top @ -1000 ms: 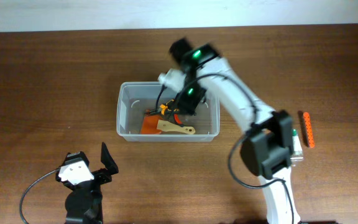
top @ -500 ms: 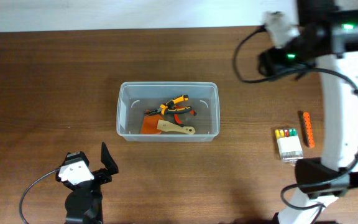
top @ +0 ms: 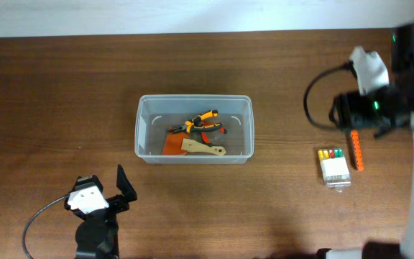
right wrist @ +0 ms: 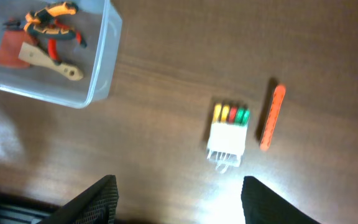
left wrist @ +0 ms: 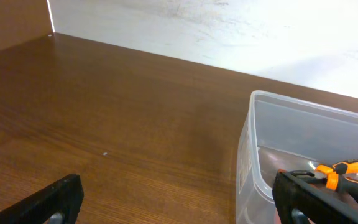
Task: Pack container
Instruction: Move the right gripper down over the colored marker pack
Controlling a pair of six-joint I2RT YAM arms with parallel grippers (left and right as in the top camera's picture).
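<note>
Right wrist view: our right gripper (right wrist: 179,193) hangs with fingers spread wide, nothing between them. Just ahead lies the small case of coloured bits (right wrist: 227,134), with an orange stick (right wrist: 271,117) just beside it. We should centre over the case and close across its narrow width. Farther off, at mid-table, sits the container (right wrist: 101,68), holding pliers (right wrist: 48,18) and a scraper (right wrist: 42,56). Our left gripper (left wrist: 176,196) gapes empty near it.

Dark wood table (top: 63,93), white wall (left wrist: 229,31) behind, bright glare
</note>
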